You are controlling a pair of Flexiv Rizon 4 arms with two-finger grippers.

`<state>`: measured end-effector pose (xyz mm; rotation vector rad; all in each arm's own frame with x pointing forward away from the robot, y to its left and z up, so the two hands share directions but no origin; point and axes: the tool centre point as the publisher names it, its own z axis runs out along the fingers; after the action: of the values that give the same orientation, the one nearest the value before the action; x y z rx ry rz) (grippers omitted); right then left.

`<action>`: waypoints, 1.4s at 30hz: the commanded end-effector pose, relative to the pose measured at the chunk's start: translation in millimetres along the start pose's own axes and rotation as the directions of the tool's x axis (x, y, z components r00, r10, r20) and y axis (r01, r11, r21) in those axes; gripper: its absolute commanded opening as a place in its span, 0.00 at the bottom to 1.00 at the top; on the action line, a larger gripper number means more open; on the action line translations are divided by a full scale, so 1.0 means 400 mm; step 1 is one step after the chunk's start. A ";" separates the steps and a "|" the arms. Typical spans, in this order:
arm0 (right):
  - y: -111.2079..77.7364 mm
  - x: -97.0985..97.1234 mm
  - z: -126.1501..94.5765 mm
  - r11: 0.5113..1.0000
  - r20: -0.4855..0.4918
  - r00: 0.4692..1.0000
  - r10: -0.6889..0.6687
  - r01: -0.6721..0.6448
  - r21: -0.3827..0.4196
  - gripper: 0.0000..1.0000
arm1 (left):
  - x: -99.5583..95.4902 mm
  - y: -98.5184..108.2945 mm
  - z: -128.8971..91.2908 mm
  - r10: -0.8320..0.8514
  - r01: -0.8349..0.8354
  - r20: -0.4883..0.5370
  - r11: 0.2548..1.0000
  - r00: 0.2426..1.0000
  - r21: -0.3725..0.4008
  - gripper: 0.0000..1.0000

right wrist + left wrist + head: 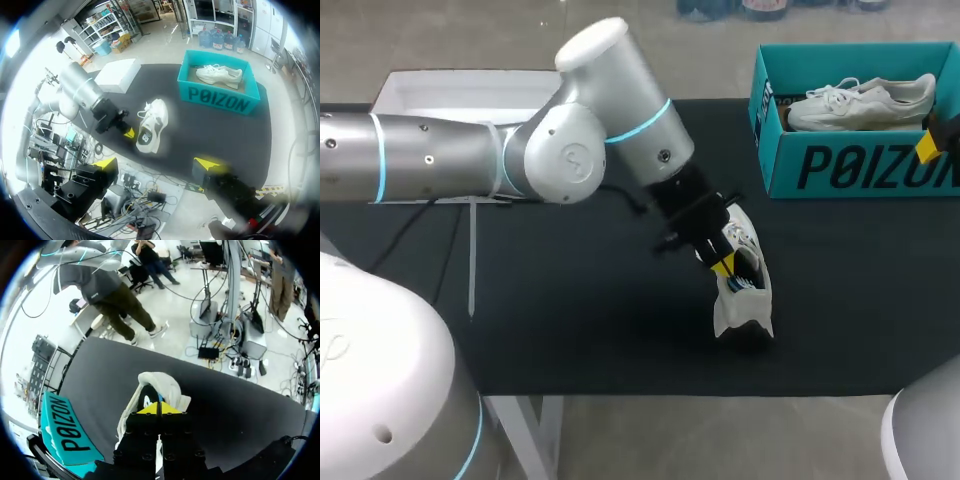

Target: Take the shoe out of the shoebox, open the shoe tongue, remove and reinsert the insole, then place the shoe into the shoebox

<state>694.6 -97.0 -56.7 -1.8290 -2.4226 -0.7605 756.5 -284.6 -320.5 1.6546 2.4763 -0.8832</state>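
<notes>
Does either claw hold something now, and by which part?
The right claw is open and holds nothing. The left claw is shut at the collar of the loose shoe; whether it pinches that collar cannot be told.

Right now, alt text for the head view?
The left gripper is at the opening of a white shoe near the front edge of the black table. A teal shoebox at back right holds a second shoe.

Bold black capital lettering [876,166], a brand name, runs along the teal shoebox's [850,60] long outer wall. On the shoe [152,125] lying apart from that shoebox, you see a dark mark [145,136] too small to read.
</notes>
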 end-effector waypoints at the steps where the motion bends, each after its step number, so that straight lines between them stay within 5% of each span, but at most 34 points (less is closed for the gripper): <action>1: 0.007 0.000 0.001 1.000 0.000 1.000 0.001 -0.001 0.006 1.00 | -0.013 0.014 0.004 0.035 -0.032 -0.151 0.999 0.988 0.020 0.00; 25: 0.007 0.000 0.001 1.000 0.000 1.000 0.001 -0.001 0.006 1.00 | -0.010 0.027 0.129 0.047 -0.032 -0.234 0.997 0.971 0.069 0.00; 36: 0.007 0.000 0.001 1.000 0.000 1.000 0.001 -0.001 0.006 1.00 | -0.039 0.025 0.100 0.088 -0.081 -0.269 0.996 0.959 0.037 0.00; 42: 0.007 0.000 0.001 1.000 0.000 1.000 0.001 -0.001 0.006 1.00 | -0.053 0.048 0.167 0.125 -0.114 -0.317 0.992 0.940 0.054 0.00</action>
<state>694.6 -97.0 -56.7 -1.8291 -2.4225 -0.7606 758.5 -310.6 -361.4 2.0501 2.5107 -0.7009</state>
